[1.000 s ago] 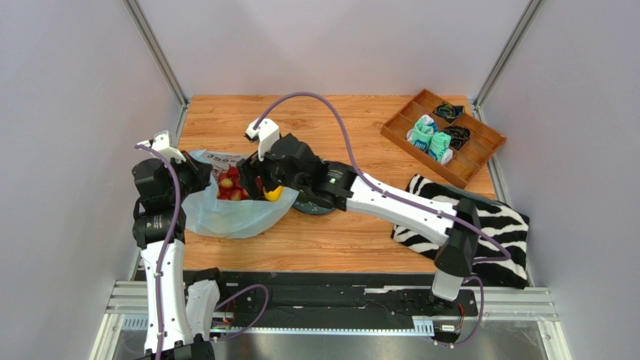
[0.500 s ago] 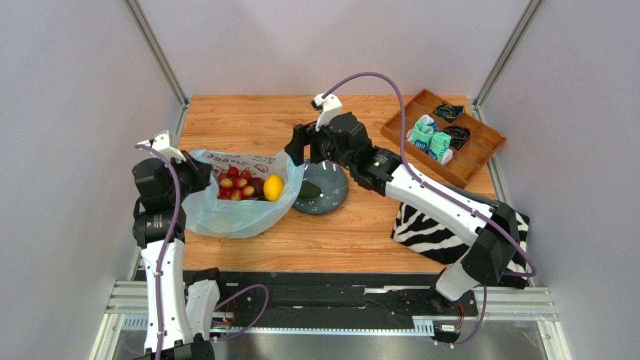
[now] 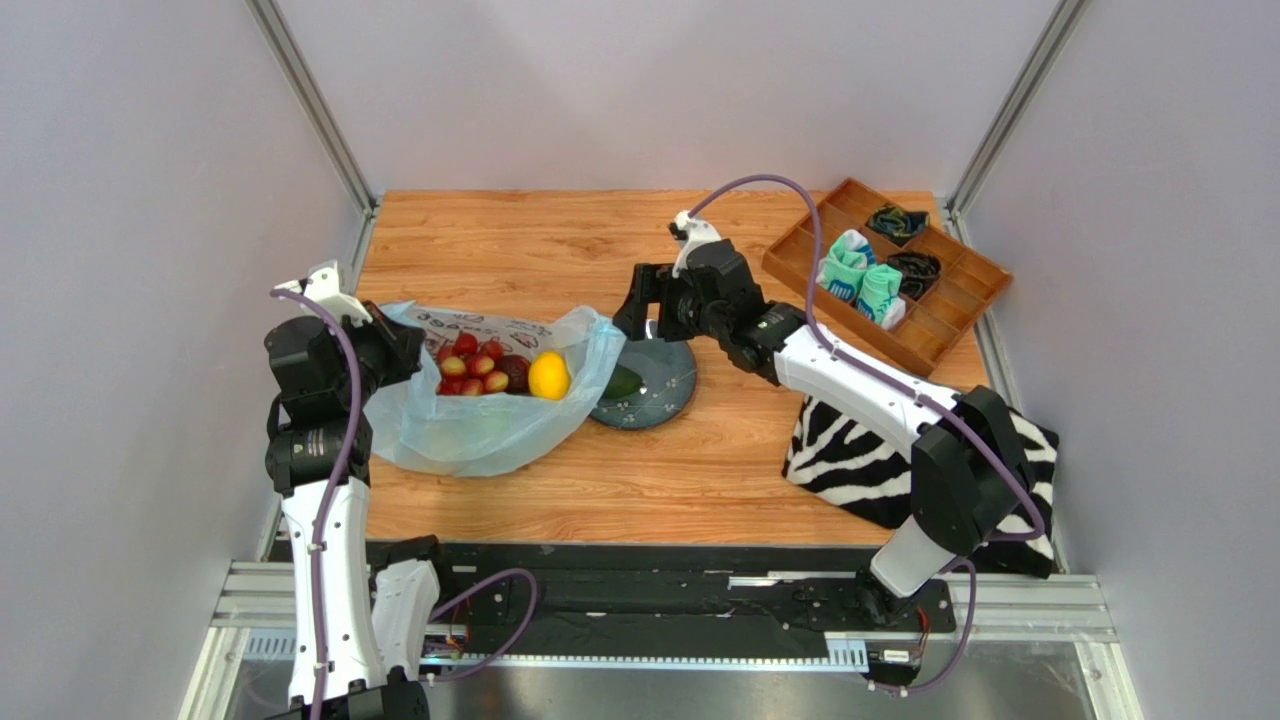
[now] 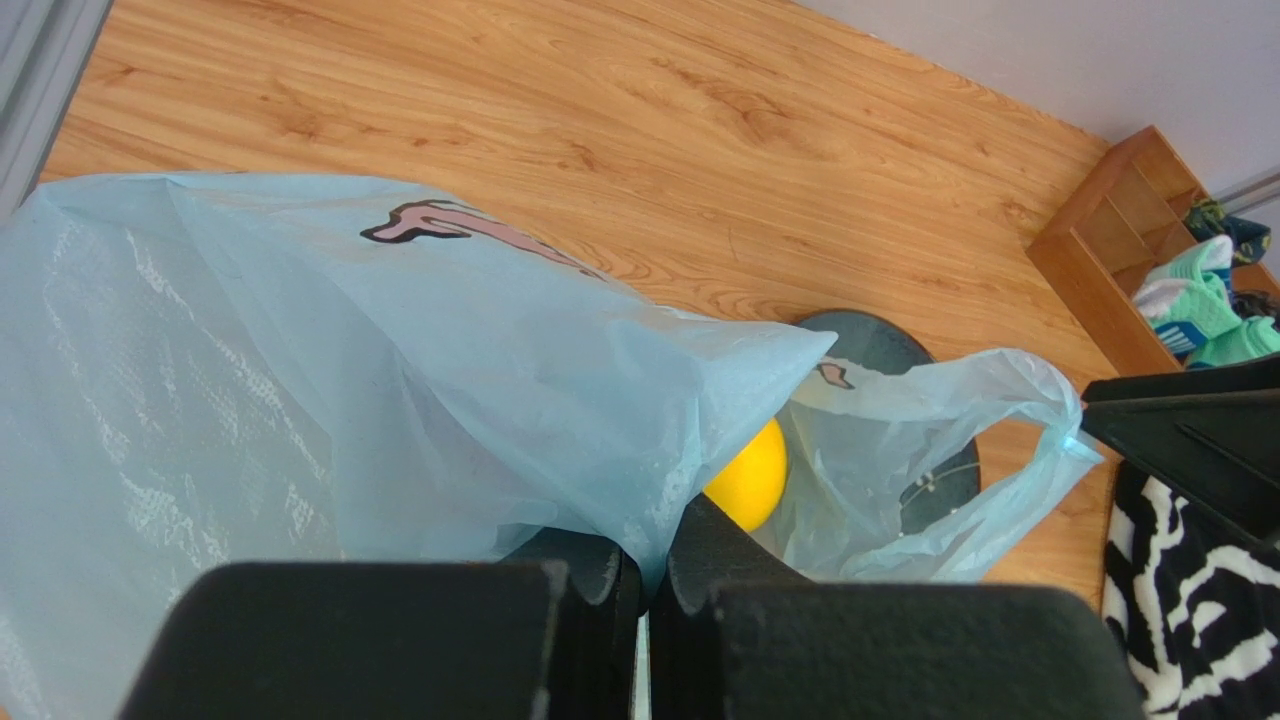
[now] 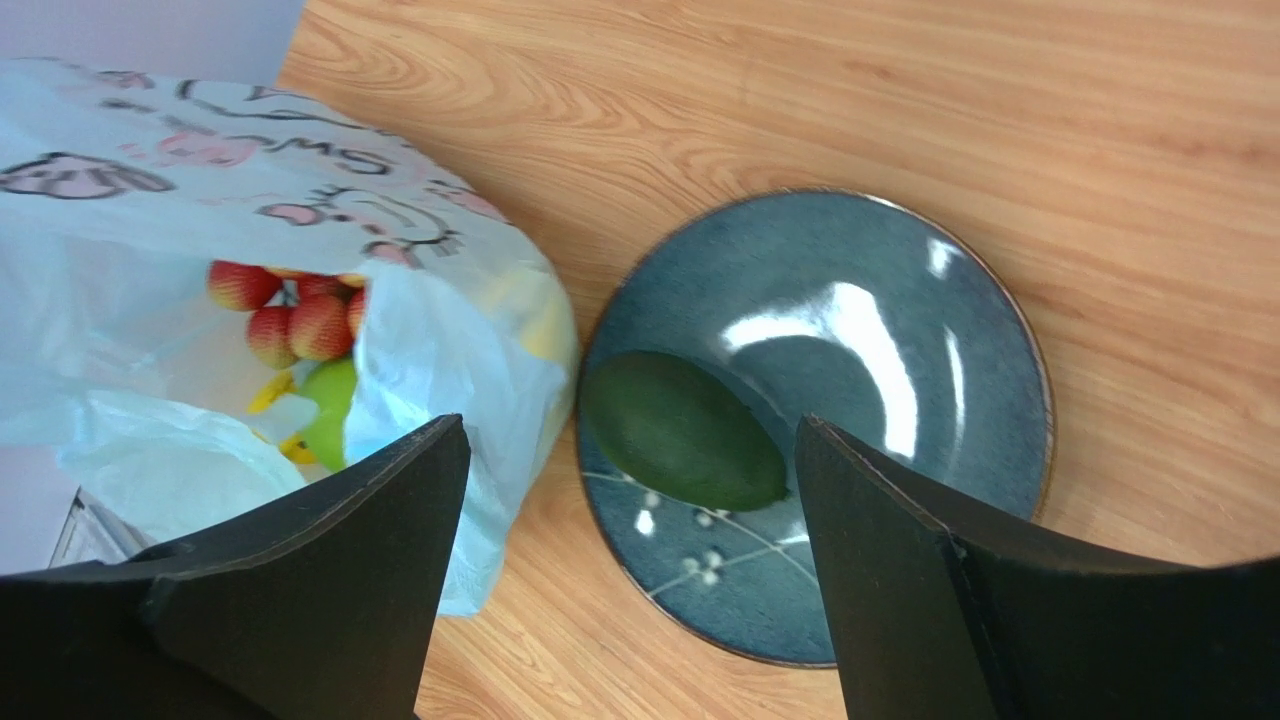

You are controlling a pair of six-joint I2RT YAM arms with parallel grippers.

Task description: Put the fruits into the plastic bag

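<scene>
1. Fruits (image 3: 469,369) seen from above: small red ones and a lemon (image 3: 549,375) already lie in the plastic bag (image 3: 481,428) at the left of the desk (image 3: 601,240). One dark green fruit (image 3: 618,384) lies on the blue plate (image 3: 672,393), just beside the bag's mouth. The right tool (image 3: 637,309) hangs over the plate's far edge, so the step in hand looks like fetching that last fruit. A zebra-striped cloth (image 3: 887,458) and a wooden tray of socks (image 3: 887,270) sit well apart, out of the way
2. Left wrist: the left tool (image 4: 646,578) is pinched together on the bag's rim, holding the mouth up. The lemon shows under the fold
3. Right wrist: the right tool's fingers stand wide apart and empty, either side of the dark green fruit below. The next move calls for descending, closing across the fruit's narrow width, then lifting it over the bag's lip. That lip lies against the plate rim and could catch
</scene>
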